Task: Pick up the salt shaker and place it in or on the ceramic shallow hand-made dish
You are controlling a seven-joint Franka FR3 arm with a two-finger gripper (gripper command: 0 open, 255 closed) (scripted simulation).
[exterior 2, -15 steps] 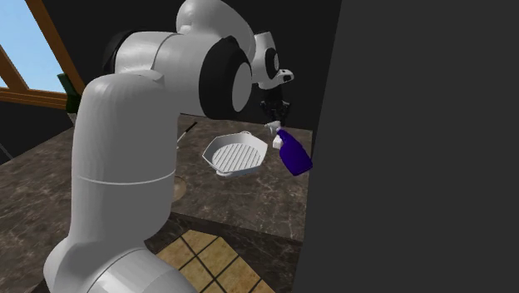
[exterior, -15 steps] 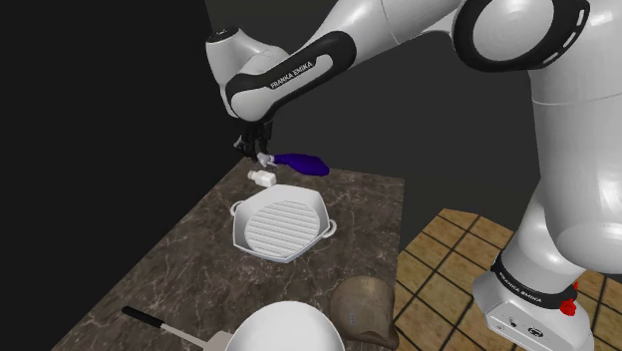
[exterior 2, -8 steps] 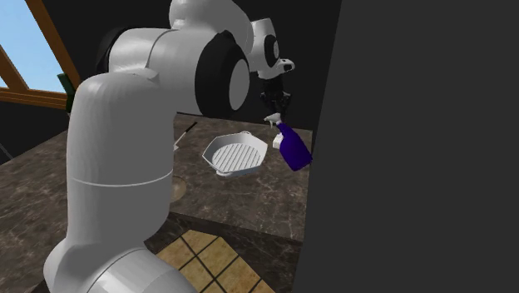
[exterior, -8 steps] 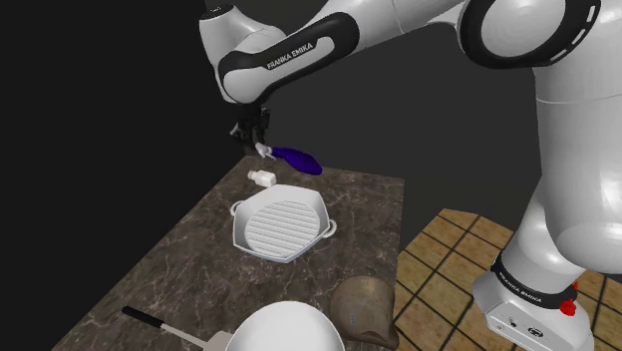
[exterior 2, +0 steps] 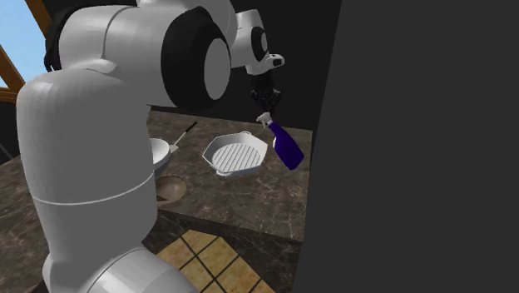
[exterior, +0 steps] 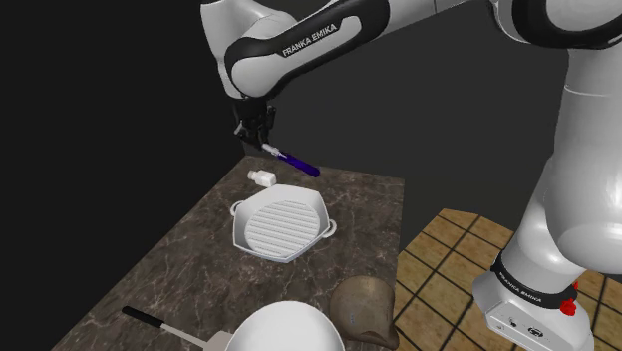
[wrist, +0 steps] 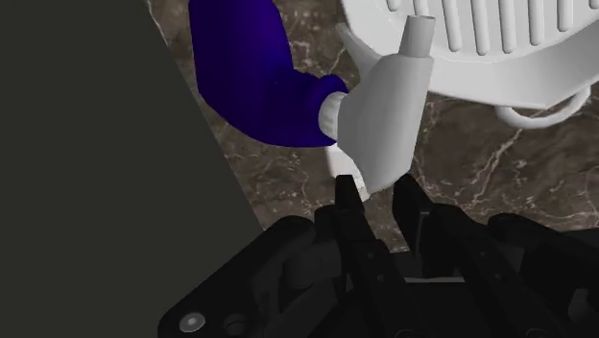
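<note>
My gripper (exterior: pixel 253 131) is clamped not on the salt shaker but on a spray bottle (exterior: pixel 297 162): my fingertips (wrist: pixel 347 197) pinch the lower edge of its white trigger head (wrist: pixel 389 125), and the blue body (wrist: pixel 254 82) hangs out to one side of me, tilted, well clear of the counter (exterior: pixel 179 259). The salt shaker (exterior: pixel 262 177), a small white piece, sits on the stone below me, untouched, just beside the far rim of the white ribbed dish (exterior: pixel 281 223). So the first thing that can go wrong, as I judge it, is simply carrying on: if I set this load in the dish, the task fails with the wrong object delivered. The second is the hold itself. I have only a thin bite on one corner of the head, and the weight of the body sits off to the side, so a quick swing or a sudden stop could twist it between my pads or pull it free. A drop from here would land near the shaker or the dish and could knock the shaker away or tip it. The dark wall (wrist: pixel 96 192) is close on the bottle's side, and brushing it could lever the bottle out as well. I should put it down gently, apart from both.
</note>
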